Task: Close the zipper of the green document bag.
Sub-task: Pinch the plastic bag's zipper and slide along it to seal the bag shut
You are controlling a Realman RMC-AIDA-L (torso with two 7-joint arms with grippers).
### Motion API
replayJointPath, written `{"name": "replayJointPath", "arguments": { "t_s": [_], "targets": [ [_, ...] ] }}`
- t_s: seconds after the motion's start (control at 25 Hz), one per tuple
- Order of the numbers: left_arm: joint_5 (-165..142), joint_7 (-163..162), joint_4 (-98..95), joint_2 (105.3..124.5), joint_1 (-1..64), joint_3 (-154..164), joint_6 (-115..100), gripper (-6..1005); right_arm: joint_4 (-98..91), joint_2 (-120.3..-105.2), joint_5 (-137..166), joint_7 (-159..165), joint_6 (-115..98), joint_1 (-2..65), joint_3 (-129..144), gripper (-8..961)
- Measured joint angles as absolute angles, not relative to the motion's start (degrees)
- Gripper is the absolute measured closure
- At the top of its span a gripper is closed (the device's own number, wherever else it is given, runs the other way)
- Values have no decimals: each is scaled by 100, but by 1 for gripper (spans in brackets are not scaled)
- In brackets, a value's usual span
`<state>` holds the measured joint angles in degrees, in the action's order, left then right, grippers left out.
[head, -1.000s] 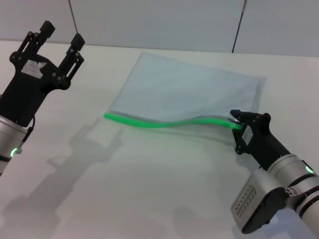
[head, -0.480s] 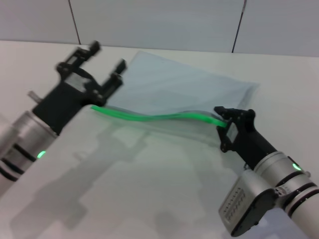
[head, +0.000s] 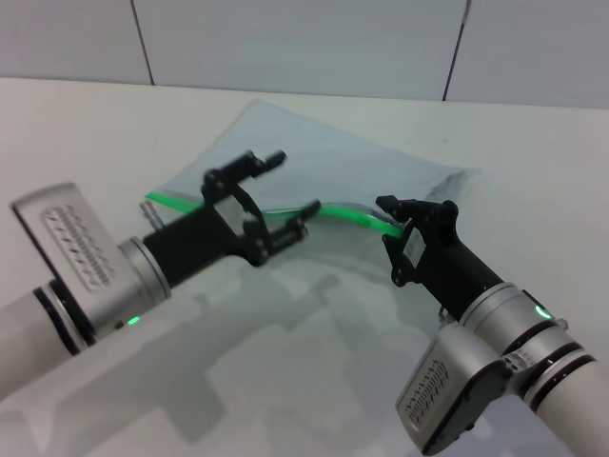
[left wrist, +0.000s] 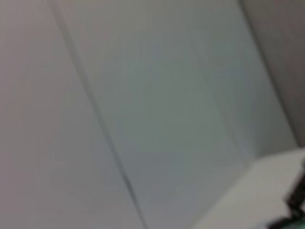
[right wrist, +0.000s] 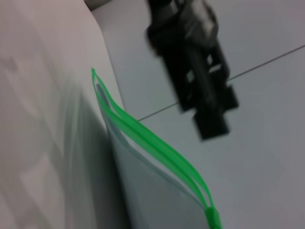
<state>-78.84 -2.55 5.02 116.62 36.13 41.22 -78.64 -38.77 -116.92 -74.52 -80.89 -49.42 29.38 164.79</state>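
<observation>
Green document bag [head: 314, 157] sloping down toward the white counter [head: 86, 143] from its raised near edge, far corner toward the tiled wall [head: 304, 43], pale translucent body turned at a slant. Zipper [head: 338, 211] running along the near long edge as a bright green strip, lifted and bowed off the counter between the two arms. In the right wrist view, strip [right wrist: 143, 136] seen as two green tracks parted along most of the length and meeting at one end; bag [right wrist: 152, 191] hanging below them. Slider not distinguishable in any view.

Left end effector [head: 276, 195] reaching in from the left side, hovering over the middle of the bag's green edge, fingers spread wide apart, one above the strip and one just past it, gripping nothing. Same end effector visible farther off in the right wrist view [right wrist: 212, 117], dark and blurred.

Right end effector [head: 392, 217] at the right end of the zipper, fingertips pinched together on the green strip, holding that end raised off the counter.

Left wrist view showing only wall, pale counter and part of a dark gripper, nothing of the bag.
</observation>
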Motion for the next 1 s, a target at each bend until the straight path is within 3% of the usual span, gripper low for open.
{"name": "replayJointPath", "arguments": {
  "t_s": [1.0],
  "targets": [
    [-8125, 2311, 922, 11731, 3815, 4087, -7686, 324, -4030, -11716, -7138, -8081, -4906, 2996, 16479, 888]
  ]
}}
